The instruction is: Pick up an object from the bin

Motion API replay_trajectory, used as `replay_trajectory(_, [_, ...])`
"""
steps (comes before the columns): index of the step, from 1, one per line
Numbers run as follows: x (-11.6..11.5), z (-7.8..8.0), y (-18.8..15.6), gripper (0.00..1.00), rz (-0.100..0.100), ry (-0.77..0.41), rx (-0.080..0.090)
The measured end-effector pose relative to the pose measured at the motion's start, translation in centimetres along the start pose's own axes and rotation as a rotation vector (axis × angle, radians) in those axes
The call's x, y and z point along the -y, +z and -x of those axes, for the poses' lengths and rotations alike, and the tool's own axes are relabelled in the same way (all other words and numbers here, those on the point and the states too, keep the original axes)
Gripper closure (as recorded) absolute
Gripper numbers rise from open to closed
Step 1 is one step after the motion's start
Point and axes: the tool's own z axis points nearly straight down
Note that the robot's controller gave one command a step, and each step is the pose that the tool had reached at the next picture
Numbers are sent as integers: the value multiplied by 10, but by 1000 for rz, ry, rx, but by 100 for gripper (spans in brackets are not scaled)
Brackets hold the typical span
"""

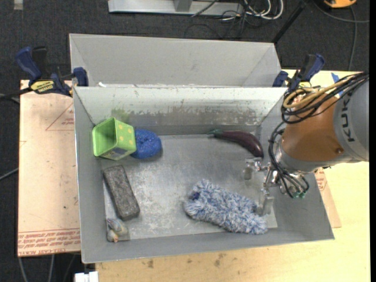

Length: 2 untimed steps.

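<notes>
My gripper [260, 187] is low at the bin's right side, open, with nothing between its fingers. One fingertip [267, 201] comes down at the right end of a fluffy blue-and-white cloth mitt [226, 209] that lies along the front of the bin. The other fingertip [251, 170] stands over bare floor just behind the mitt. A dark purple eggplant-shaped thing [241, 140] lies against the back wall, just behind and to the left of the gripper.
At the back left a green cube-shaped cup [113, 138] lies on its side beside a blue ball [147, 144]. A grey block [121, 191] lies along the left wall, and a small grey figure [116, 230] sits in the front left corner. The arm's orange cover and cables overhang the right wall.
</notes>
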Motion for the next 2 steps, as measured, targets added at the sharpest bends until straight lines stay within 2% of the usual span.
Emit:
replay_trajectory(1, [-31,2,17,0,0,-186,-5])
replay_trajectory(2, [-70,-2,16,0,0,-220,-4])
